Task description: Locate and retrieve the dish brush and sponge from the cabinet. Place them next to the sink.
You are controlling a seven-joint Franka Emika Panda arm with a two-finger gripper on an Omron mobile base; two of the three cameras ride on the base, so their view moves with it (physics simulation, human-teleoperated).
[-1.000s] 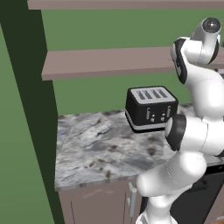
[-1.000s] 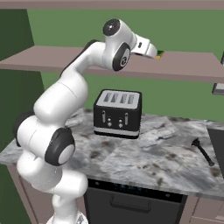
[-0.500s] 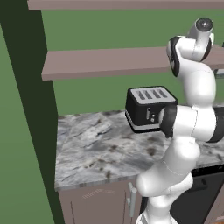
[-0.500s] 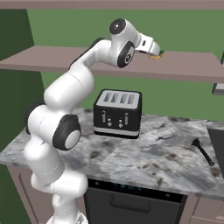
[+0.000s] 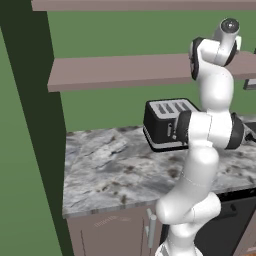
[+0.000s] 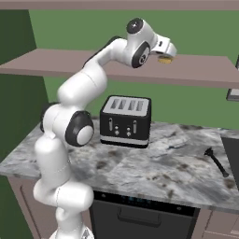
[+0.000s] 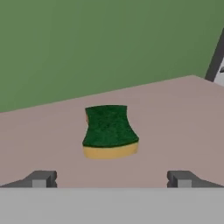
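Note:
The sponge (image 7: pixel 109 131), green on top and yellow below, lies flat on the cabinet's mauve-brown shelf board (image 7: pixel 175 127), just ahead of my gripper (image 7: pixel 112 179). The gripper is open, its fingertips (image 7: pixel 41 178) standing wide apart on either side of the sponge's line. From the right base view, the gripper (image 6: pixel 168 50) hovers at the shelf (image 6: pixel 200 72) right over the sponge (image 6: pixel 164 59). The black dish brush (image 6: pixel 216 161) lies on the marble counter (image 6: pixel 163 172) at the far right.
A black and silver toaster (image 6: pixel 126 121) stands on the counter under the shelf, also seen from the left (image 5: pixel 167 122). A dark green side panel (image 5: pixel 35 100) bounds the shelving on the left. A dark-framed object (image 6: pixel 233 91) hangs at the shelf's right end.
The arm has straightened up and carried the hand forward, closer to the sponge. The gripper has stayed open.

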